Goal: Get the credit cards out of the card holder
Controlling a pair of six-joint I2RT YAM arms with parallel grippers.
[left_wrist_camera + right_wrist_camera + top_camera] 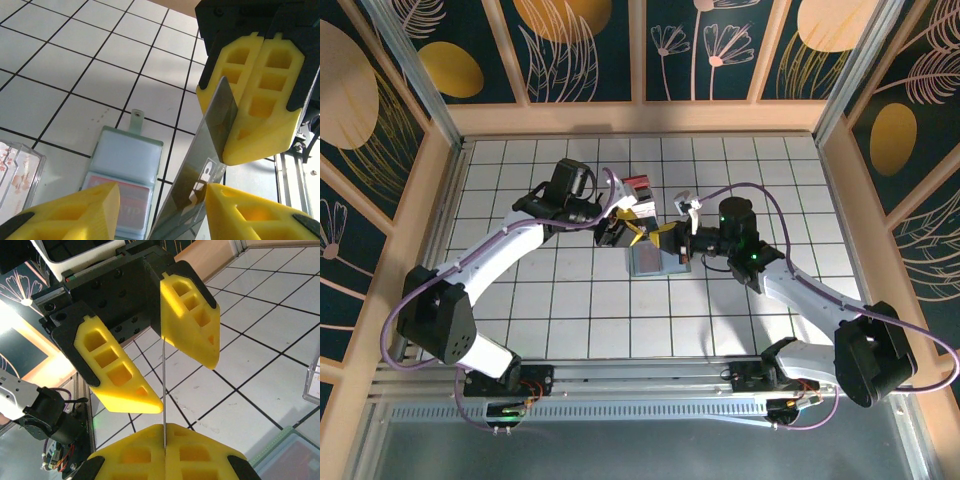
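The card holder [655, 262] lies open and flat on the white tiles, pale blue-grey [126, 161], with a red credit card [117, 202] still in a clear pocket. Above it my right gripper [670, 240] is shut on a thin greyish credit card [212, 150], which stands edge-on [163, 385] out of its closed fingertips [165, 452]. My left gripper [626, 228] faces it, open [162, 210], with one finger on each side of that card. Its right finger [250, 212] sits at the card's face; the left finger [75, 210] stands well away.
A small box with a red top [638, 188] stands just behind the grippers. This clear plastic case [15, 170] lies behind the holder. Wooden walls ring the tiled table [560, 320], with free tiles to the left, right and front.
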